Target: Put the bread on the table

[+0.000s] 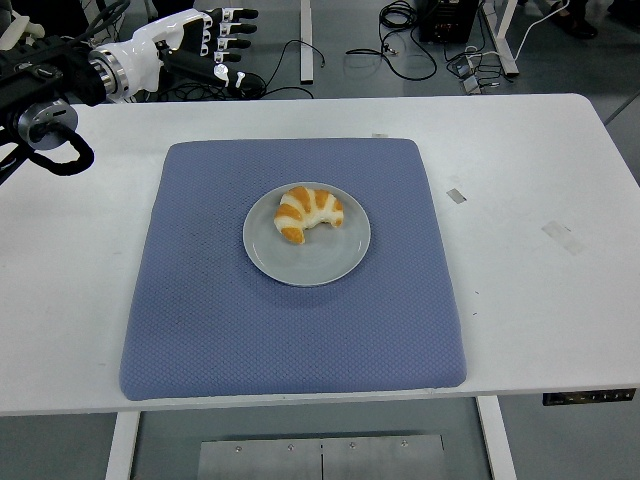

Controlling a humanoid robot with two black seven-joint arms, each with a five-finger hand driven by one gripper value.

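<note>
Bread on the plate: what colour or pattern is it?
The bread is pale cream with golden-orange stripes, a croissant shape; the head view shows it clearly.

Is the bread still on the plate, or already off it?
On the plate. The bread lies on the upper part of the grey plate; the left hand is far away, holding nothing.

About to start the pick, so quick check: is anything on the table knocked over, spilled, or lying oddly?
Nothing stands out. The bread lies whole on the grey plate, which sits flat near the middle of the blue mat. The left hand is up past the table's far-left corner, fingers spread, holding nothing.
</note>
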